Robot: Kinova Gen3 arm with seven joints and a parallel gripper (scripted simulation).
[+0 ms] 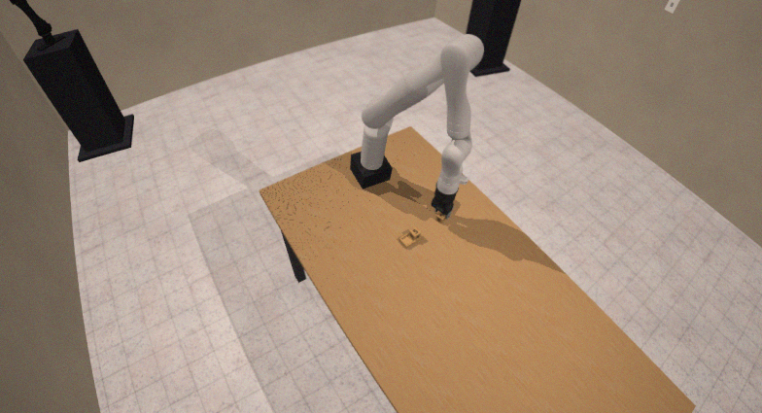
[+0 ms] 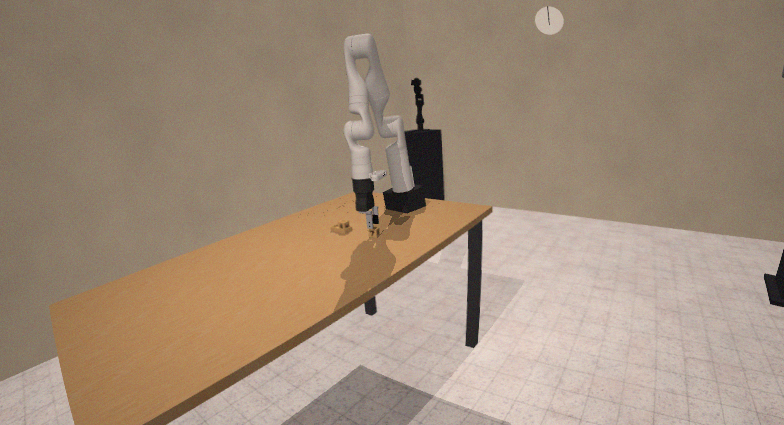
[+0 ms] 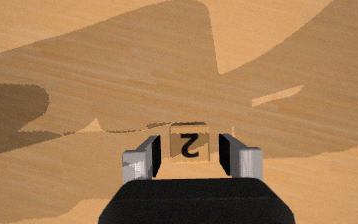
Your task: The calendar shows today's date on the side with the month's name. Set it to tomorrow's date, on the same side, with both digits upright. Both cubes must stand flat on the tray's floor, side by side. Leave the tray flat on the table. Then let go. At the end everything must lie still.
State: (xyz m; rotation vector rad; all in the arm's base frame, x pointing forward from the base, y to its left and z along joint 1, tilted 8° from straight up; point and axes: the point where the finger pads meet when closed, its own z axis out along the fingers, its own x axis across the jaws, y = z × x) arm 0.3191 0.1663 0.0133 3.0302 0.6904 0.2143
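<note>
A small wooden cube (image 1: 439, 217) (image 2: 374, 233) (image 3: 189, 144) rests on the table, away from the tray. Its top face shows a black 2, upside down in the wrist view. My gripper (image 1: 442, 213) (image 2: 372, 226) (image 3: 189, 148) points down over this cube and is open. In the wrist view the cube lies between the two fingers, with a gap on each side. The wooden tray (image 1: 403, 241) (image 2: 336, 231) sits on the table a short way off. Another cube (image 1: 415, 232) (image 2: 344, 224) appears at one end of it. Its digits and the month's name are too small to read.
The arm's black base (image 1: 370, 170) (image 2: 404, 198) stands at the back of the wooden table (image 1: 480, 314) (image 2: 219, 301). The arm's shadow falls around the cube near my gripper. Black pedestals stand on the floor beyond the table.
</note>
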